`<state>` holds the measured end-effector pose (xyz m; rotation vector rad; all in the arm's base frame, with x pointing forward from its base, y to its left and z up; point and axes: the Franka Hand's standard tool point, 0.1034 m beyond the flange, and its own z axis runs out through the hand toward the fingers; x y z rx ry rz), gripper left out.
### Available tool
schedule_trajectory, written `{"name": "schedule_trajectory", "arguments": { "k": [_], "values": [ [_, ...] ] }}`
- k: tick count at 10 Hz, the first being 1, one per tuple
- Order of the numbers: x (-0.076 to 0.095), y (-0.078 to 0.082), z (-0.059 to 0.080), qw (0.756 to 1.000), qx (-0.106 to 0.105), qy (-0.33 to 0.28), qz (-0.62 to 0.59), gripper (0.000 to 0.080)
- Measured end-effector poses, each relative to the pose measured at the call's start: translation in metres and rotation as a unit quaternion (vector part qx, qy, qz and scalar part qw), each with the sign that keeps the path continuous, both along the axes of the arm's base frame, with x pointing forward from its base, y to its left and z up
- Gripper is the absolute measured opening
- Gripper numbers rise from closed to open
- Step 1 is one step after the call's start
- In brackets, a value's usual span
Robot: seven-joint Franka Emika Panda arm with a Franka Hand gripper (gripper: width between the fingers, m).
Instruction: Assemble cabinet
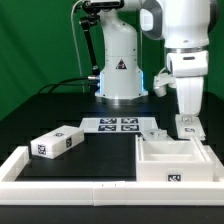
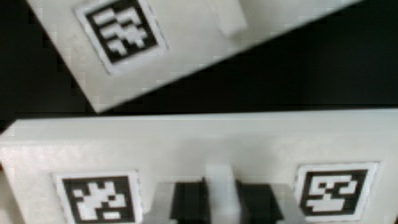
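Several white cabinet parts are lying on the black table (image 1: 100, 150) in the exterior view. The open box body (image 1: 176, 160) is sitting at the lower right of the frame. A tagged block (image 1: 57, 142) is lying at the lower left. A small piece (image 1: 153, 133) is resting just beyond the body's far left corner. The marker board (image 1: 120, 125) is lying at centre. The gripper (image 1: 188, 120) is hanging at the right of the frame, reaching down to a small tagged part (image 1: 189, 129) just behind the box body. Whether it is touching or pinching that part, and how far its fingers are spread, cannot be told here. A long white rail (image 1: 60, 185) is running along the bottom edge.

In the wrist view, two tagged white surfaces are showing close up with a strip of black table between them. A tilted panel (image 2: 151, 55) is bearing one tag. A broad part (image 2: 196, 145) is bearing two tags, with a narrow ridge (image 2: 214, 185) standing between the gripper's dark finger pads. The fingers are nearly closed on the ridge here.
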<state>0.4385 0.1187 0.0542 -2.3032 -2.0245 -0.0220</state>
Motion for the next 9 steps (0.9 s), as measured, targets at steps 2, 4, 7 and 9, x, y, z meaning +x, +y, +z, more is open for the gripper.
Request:
{"name": "schedule_trajectory", "arguments": {
  "k": [2,4,7,9],
  "values": [
    [0.001,-0.006,0.000,1.000,0.000,0.000,-0.007,0.0068],
    [0.001,-0.006,-0.001,1.000,0.000,0.001,-0.007,0.0068],
    [0.007,-0.019,0.002,1.000,0.002,-0.006,0.026,0.0068],
    [0.011,-0.024,0.005,1.000,0.001,-0.010,0.023,0.0068]
  ]
}}
